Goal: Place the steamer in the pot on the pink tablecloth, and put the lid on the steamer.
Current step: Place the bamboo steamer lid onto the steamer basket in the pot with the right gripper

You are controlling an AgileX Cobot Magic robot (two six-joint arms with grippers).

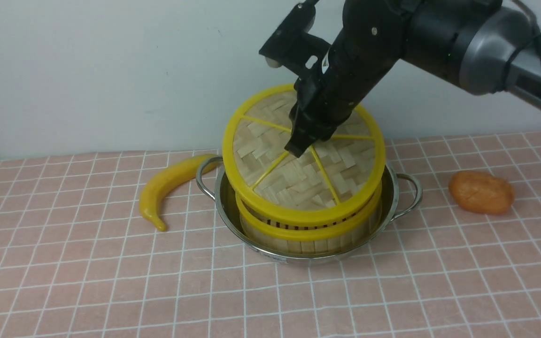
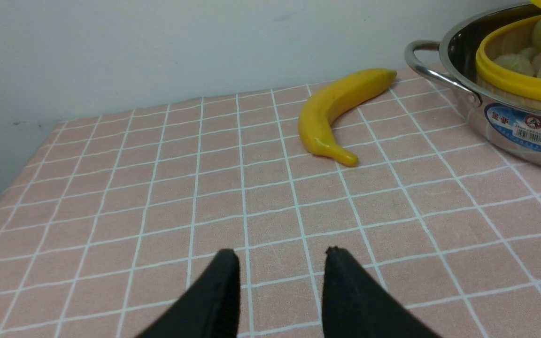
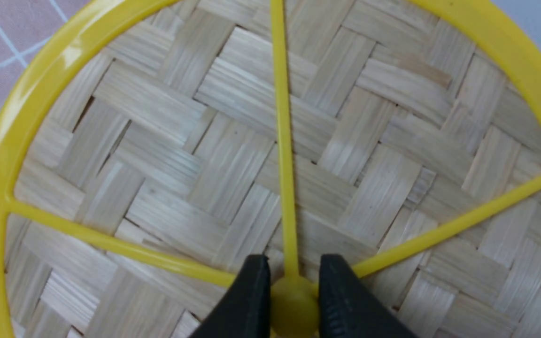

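Note:
The steamer (image 1: 308,230) sits inside the shiny steel pot (image 1: 226,199) on the pink tablecloth (image 1: 111,281). The woven lid (image 1: 294,173) with its yellow rim is tilted over the steamer, its far edge raised and its near edge just above the steamer's rim. My right gripper (image 3: 291,267) is shut on the lid's small yellow hub knob (image 3: 294,303). The left wrist view shows pale buns in the steamer (image 2: 514,63) and the pot (image 2: 510,122) at the edge. My left gripper (image 2: 282,256) is open over bare cloth, holding nothing.
A yellow banana (image 1: 167,188) lies on the cloth just left of the pot's handle. An orange lumpy piece of food (image 1: 482,192) lies to the right of the pot. A pale wall stands behind the table.

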